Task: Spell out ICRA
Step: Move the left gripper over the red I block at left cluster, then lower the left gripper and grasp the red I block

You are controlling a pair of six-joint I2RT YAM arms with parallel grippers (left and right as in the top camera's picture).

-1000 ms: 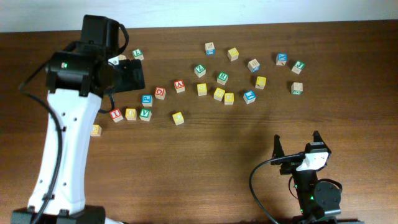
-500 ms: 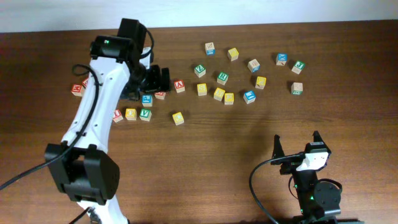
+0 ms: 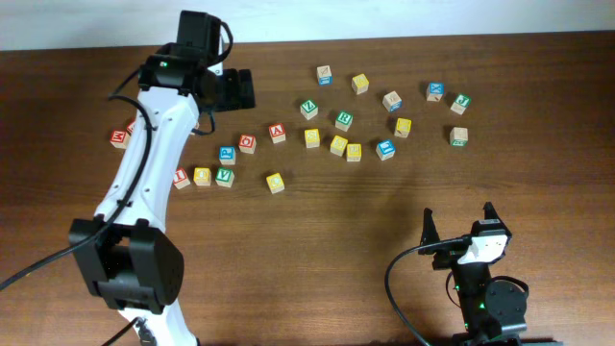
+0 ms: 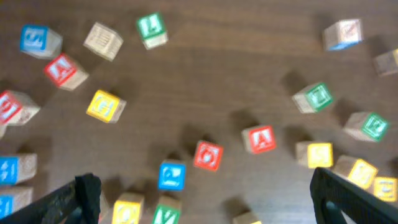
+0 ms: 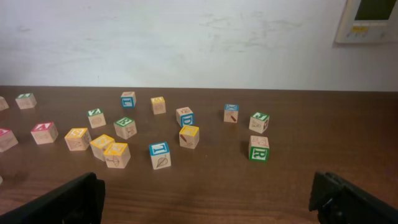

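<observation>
The red "A" cube [image 3: 278, 133] lies in the left-middle of the table and also shows in the left wrist view [image 4: 259, 138]. A green "R" cube [image 3: 343, 120] sits in the middle cluster. A red cube, seemingly the "I" [image 3: 181, 177], starts a short row with a yellow cube [image 3: 202, 176] and a green cube [image 3: 224, 176]; the yellow one's letter is too small to read. My left gripper [image 3: 236, 90] [image 4: 202, 199] is open and empty, raised above the cubes at the back left. My right gripper [image 3: 461, 235] [image 5: 205, 199] is open and empty at the front right.
Several other letter cubes are scattered across the back half, from a red one at the far left [image 3: 119, 137] to a green one at the far right [image 3: 461, 103]. A green-framed "R" face [image 5: 259, 149] shows nearest in the right wrist view. The left arm [image 3: 144, 163] spans the left side.
The left arm swung from over the left side toward the cubes, then drew its gripper back toward the table's far edge. No cube has visibly moved. The right arm is still.
</observation>
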